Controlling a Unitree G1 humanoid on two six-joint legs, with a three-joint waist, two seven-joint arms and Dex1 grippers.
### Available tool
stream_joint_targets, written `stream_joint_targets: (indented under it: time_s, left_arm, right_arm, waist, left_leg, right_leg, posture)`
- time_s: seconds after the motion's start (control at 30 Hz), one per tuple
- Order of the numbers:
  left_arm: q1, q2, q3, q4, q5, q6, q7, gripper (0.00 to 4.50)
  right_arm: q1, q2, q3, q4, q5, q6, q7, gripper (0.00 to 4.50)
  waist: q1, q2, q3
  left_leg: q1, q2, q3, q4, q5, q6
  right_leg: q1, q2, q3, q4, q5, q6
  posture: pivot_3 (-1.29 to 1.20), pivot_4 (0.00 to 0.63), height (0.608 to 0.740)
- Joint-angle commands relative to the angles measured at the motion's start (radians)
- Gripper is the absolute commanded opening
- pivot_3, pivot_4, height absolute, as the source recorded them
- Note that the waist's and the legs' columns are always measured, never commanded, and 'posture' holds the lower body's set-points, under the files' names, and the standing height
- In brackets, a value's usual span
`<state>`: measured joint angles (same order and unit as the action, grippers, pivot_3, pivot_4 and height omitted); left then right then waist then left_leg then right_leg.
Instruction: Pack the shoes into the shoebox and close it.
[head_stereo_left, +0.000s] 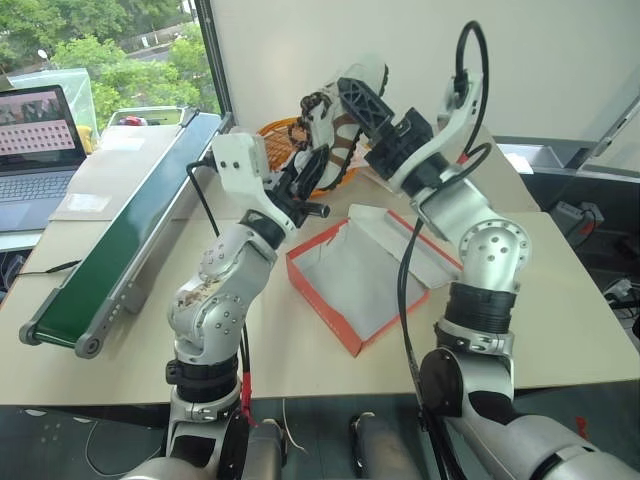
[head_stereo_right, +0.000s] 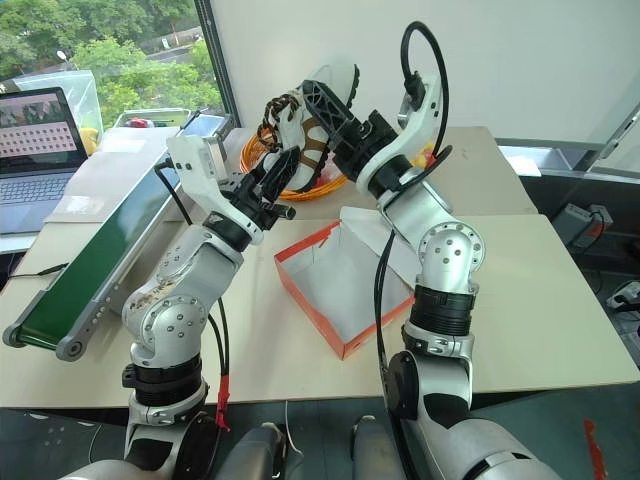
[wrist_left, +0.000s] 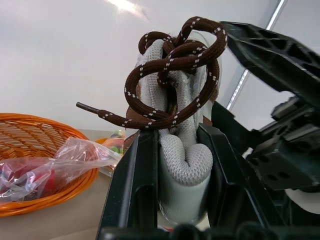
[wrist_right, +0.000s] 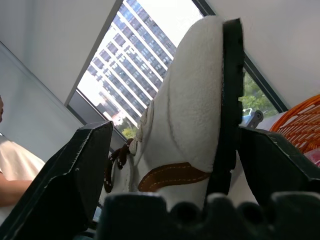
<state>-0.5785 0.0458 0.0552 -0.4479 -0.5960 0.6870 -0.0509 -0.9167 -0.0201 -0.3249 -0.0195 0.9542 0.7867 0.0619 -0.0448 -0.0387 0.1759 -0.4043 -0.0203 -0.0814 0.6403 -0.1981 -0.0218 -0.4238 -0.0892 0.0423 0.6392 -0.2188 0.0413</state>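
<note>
One white shoe with dark brown laces hangs in the air over the far part of the table, toe turned upward. My left gripper reaches up from below and is shut on its grey padded collar. My right gripper straddles the toe end with its jaws wide; one finger stands clear of the upper, the other lies by the black sole. The red shoebox sits open on the table below, white inside with nothing in it, its lid flap lying back on the far side.
An orange wicker basket with plastic-wrapped items stands behind the shoe. A green conveyor belt runs along the table's left side, with a laptop beyond it. A person's sleeve shows in the right wrist view.
</note>
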Motion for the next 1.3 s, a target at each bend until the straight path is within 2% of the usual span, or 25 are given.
stream_joint_targets:
  time_s: [0.03, 0.3, 0.33, 0.4, 0.43, 0.5, 0.63, 0.77, 0.87, 1.03, 1.23, 1.3]
  left_arm:
    - [-0.004, 0.006, -0.02, -0.055, -0.033, 0.019, -0.025, 1.06]
    - [0.004, 0.032, 0.028, -0.074, -0.121, 0.101, -0.025, 1.06]
    - [0.01, 0.039, 0.037, -0.082, -0.144, 0.118, -0.029, 1.37]
    - [0.051, 0.067, 0.075, -0.119, -0.223, 0.164, -0.04, 1.85]
    - [0.069, 0.079, 0.093, -0.133, -0.257, 0.185, -0.037, 2.32]
    - [0.125, 0.156, 0.148, -0.157, -0.305, 0.226, -0.057, 2.97]
    - [0.174, 0.279, 0.227, -0.148, -0.345, 0.242, -0.079, 2.97]
    - [0.216, 0.412, 0.294, -0.072, -0.281, 0.201, -0.137, 2.97]
    - [0.221, 0.429, 0.285, -0.045, -0.262, 0.174, -0.151, 2.97]
    - [0.232, 0.434, 0.245, -0.053, -0.243, 0.155, -0.178, 2.97]
    - [0.232, 0.421, 0.233, -0.06, -0.238, 0.142, -0.168, 2.97]
    - [0.241, 0.441, 0.211, -0.068, -0.212, 0.132, -0.188, 2.97]
  right_arm:
    - [-0.023, -0.001, 0.03, -0.003, -0.019, -0.044, 0.037, 3.08]
    - [-0.032, -0.006, 0.03, 0.024, -0.036, -0.058, 0.064, 0.51]
    - [-0.034, -0.007, 0.033, 0.026, -0.042, -0.064, 0.066, 0.37]
    - [-0.04, -0.012, 0.036, 0.034, -0.054, -0.073, 0.072, 0.34]
    - [-0.043, -0.015, 0.036, 0.038, -0.057, -0.074, 0.075, 0.33]
    - [-0.048, -0.029, 0.049, 0.043, -0.074, -0.07, 0.091, 0.32]
    - [-0.06, -0.097, 0.098, 0.047, -0.138, -0.056, 0.131, 0.31]
    - [-0.056, -0.383, 0.374, -0.068, -0.273, 0.119, 0.332, 0.31]
    - [-0.032, -0.521, 0.497, -0.13, -0.322, 0.167, 0.441, 0.31]
    - [0.013, -0.646, 0.6, -0.205, -0.402, 0.188, 0.543, 0.31]
    - [0.117, -0.646, 0.64, -0.167, -0.487, 0.109, 0.59, 0.31]
    - [0.164, -0.657, 0.69, -0.113, -0.57, 0.03, 0.61, 0.31]
  waist:
    - [-0.001, 0.0, 0.0]
    - [-0.001, 0.0, 0.0]
    - [-0.001, 0.0, 0.0]
    - [-0.001, 0.0, 0.0]
    - [-0.003, 0.001, 0.0]
    - [-0.004, 0.001, 0.0]
    - [-0.004, 0.002, 0.001]
    - [0.003, 0.003, 0.002]
    - [0.004, 0.003, 0.002]
    - [0.004, 0.003, 0.002]
    - [0.004, 0.003, 0.002]
    - [0.005, 0.003, 0.002]
  left_leg:
    - [0.0, 0.0, 0.0, 0.0, 0.0, 0.0]
    - [0.0, 0.0, 0.0, 0.0, 0.0, 0.0]
    - [0.0, 0.0, 0.0, 0.0, 0.0, 0.0]
    - [0.0, 0.0, 0.0, 0.0, 0.0, 0.0]
    - [0.0, 0.0, 0.0, 0.0, 0.0, 0.0]
    - [0.0, 0.0, 0.0, 0.0, 0.0, 0.0]
    - [0.0, 0.001, 0.0, 0.0, 0.0, 0.0]
    - [0.001, 0.0, 0.0, 0.0, 0.0, 0.0]
    - [0.0, 0.0, 0.0, -0.001, 0.0, 0.0]
    - [-0.002, 0.0, 0.0, -0.001, 0.0, 0.0]
    - [-0.002, 0.0, 0.0, -0.001, -0.001, 0.001]
    - [-0.002, 0.0, 0.0, -0.001, -0.001, 0.001]
  right_leg:
    - [0.0, 0.0, 0.0, 0.0, 0.0, 0.0]
    - [0.0, 0.0, 0.0, 0.0, 0.0, 0.0]
    - [0.0, 0.0, 0.0, 0.0, 0.0, 0.0]
    - [0.0, 0.0, 0.0, 0.0, 0.0, 0.0]
    - [0.0, 0.0, 0.0, 0.0, 0.0, 0.0]
    - [0.0, 0.0, 0.0, 0.0, 0.0, 0.0]
    - [-0.001, 0.0, 0.0, 0.001, 0.0, 0.0]
    - [0.001, 0.0, 0.0, 0.0, 0.0, 0.0]
    - [0.001, 0.0, -0.001, -0.004, 0.0, 0.0]
    - [0.0, -0.001, -0.001, -0.008, 0.0, 0.001]
    - [0.001, 0.0, -0.001, -0.009, 0.0, 0.001]
    - [0.001, 0.0, -0.001, -0.008, 0.0, 0.001]
  posture:
    - [0.0, 0.15, 0.74]
    - [0.0, 0.15, 0.74]
    - [0.0, 0.15, 0.74]
    - [0.0, 0.15, 0.74]
    - [0.0, 0.15, 0.74]
    - [0.0, 0.15, 0.74]
    - [0.0, 0.15, 0.74]
    - [0.0, 0.15, 0.74]
    - [0.0, 0.15, 0.74]
    - [0.0, 0.15, 0.74]
    - [0.0, 0.15, 0.74]
    - [0.0, 0.15, 0.74]
